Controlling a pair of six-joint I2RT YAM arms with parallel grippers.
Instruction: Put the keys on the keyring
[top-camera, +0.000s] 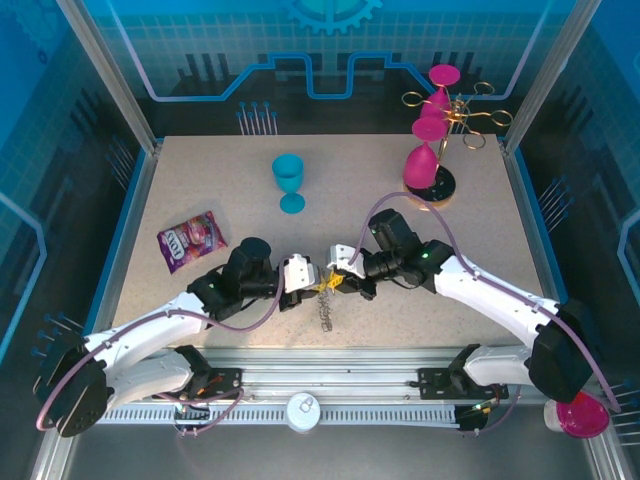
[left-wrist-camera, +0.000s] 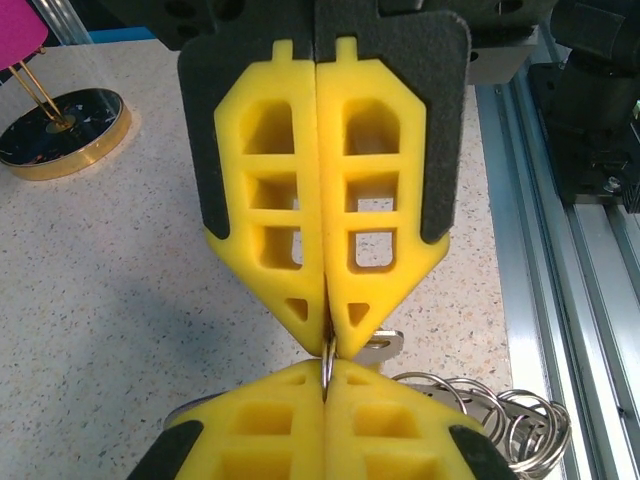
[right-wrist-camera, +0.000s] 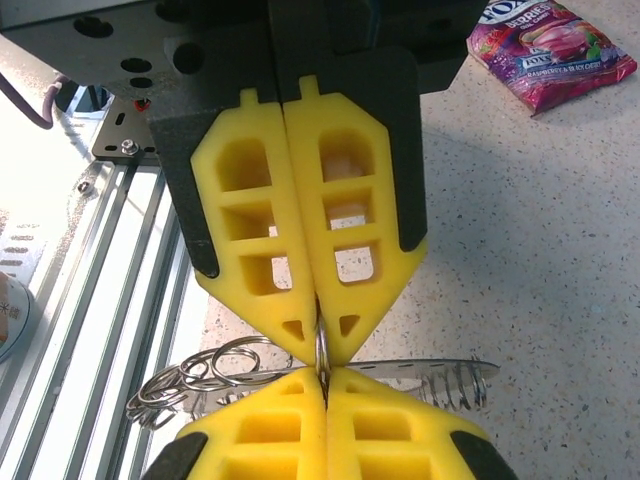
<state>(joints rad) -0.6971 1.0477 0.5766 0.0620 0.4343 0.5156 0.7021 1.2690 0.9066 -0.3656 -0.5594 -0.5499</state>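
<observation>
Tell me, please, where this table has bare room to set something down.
Bare: the far-left corner between the blue plastic goblet and the purple snack packet; the strip between goblet and the gold rack of pink goblets. Crowded: front centre, where the left gripper and right gripper meet on the grey metal keyring.

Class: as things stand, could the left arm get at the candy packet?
Probably not yet: the left gripper is shut on the keyring, tip to tip with the right gripper, though nothing lies between it and the candy packet.
</observation>
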